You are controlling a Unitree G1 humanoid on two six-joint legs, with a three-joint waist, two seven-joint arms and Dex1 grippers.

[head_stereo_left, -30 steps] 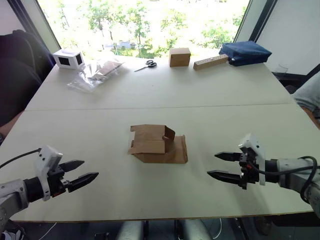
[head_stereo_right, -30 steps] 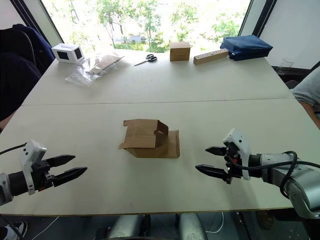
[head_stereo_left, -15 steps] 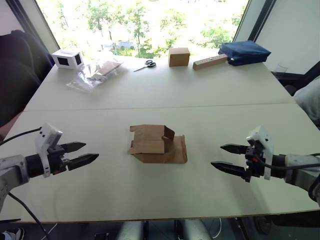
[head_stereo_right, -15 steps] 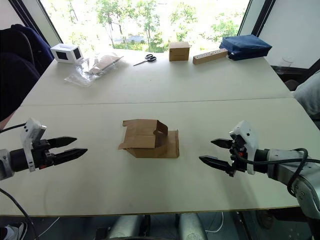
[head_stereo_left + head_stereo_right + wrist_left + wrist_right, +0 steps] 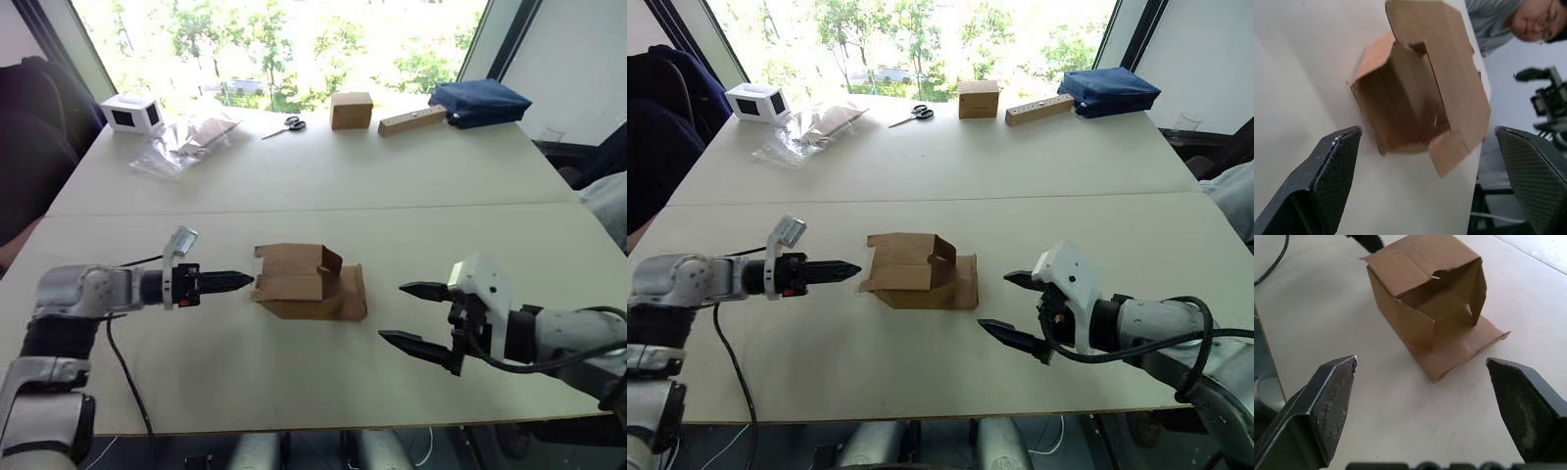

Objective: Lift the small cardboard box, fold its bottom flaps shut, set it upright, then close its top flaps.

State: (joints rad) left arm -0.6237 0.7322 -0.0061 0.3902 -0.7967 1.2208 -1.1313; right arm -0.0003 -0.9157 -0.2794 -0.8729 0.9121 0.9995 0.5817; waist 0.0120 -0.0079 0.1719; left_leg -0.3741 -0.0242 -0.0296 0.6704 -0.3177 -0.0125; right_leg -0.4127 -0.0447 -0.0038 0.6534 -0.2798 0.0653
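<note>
- While the small cardboard box [image 5: 306, 282] lies on its side near the middle of the white table [image 5: 313, 176], both arms reach in toward it from either side.
- The box's two ends are open, with one long flap spread flat on the tabletop toward the robot's right and shorter flaps sticking out at the left end.
- The left gripper [image 5: 231, 280] points straight at the box's left end, its tips just beside the flap there; from the wrist camera its fingers [image 5: 1334, 161] stand wide apart, framing the open mouth of the box.
- The right gripper [image 5: 413, 314] hovers near the box's right side, apart from it, with its fingers [image 5: 1332, 401] spread wide and nothing between them.
- Along the far edge of the table sit a white box with dark panels [image 5: 134, 115], a crumpled plastic bag [image 5: 186, 142], scissors [image 5: 286, 126], a small tan cube [image 5: 352, 111], a wooden block [image 5: 413, 121] and a dark blue pouch [image 5: 480, 103].
- A person [image 5: 1518, 22] in a grey top shows beyond the table.
</note>
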